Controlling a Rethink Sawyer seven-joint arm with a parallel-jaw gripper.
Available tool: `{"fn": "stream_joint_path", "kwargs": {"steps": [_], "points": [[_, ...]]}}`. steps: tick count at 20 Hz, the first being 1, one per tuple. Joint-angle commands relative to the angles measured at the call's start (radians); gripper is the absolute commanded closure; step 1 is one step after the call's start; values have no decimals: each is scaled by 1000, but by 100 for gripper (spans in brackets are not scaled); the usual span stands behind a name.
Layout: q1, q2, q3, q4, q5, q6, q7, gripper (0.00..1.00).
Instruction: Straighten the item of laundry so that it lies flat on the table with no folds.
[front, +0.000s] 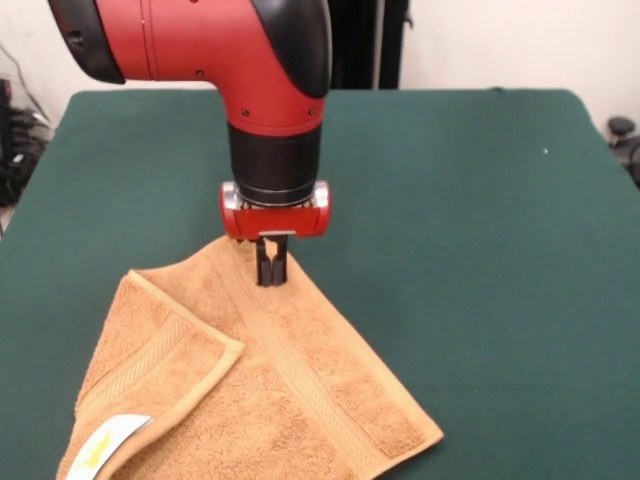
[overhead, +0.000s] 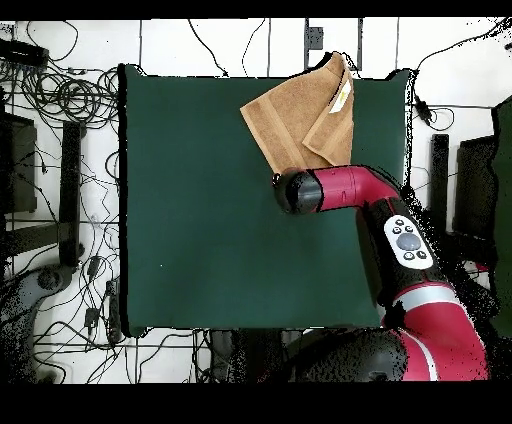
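The orange-tan towel (front: 300, 370) lies on the green table (front: 480, 200) at the near side, left of centre. Its left part is folded over into a flap (front: 160, 350), with the white label (front: 110, 440) showing at the near corner. My gripper (front: 271, 268) stands upright on the towel's far corner, its fingers shut together with a pinch of cloth between the tips. In the overhead view the towel (overhead: 290, 125) lies at the table's top edge, the flap (overhead: 335, 120) on its right, and the arm's end (overhead: 298, 192) hides the gripper.
The towel's near corners reach the table's edge (overhead: 330, 78). Green table (overhead: 200, 200) stretches wide to the left in the overhead view. Cables and stands (overhead: 70, 150) lie on the floor around the table.
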Motion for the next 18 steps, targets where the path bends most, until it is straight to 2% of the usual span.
{"fn": "stream_joint_path", "kwargs": {"steps": [1,7,18], "points": [[37,122,-31,94,3,385,-237,100],[47,94,-46,114,21,542,-246,100],[13,101,-4,149,10,588,-228,100]]}}
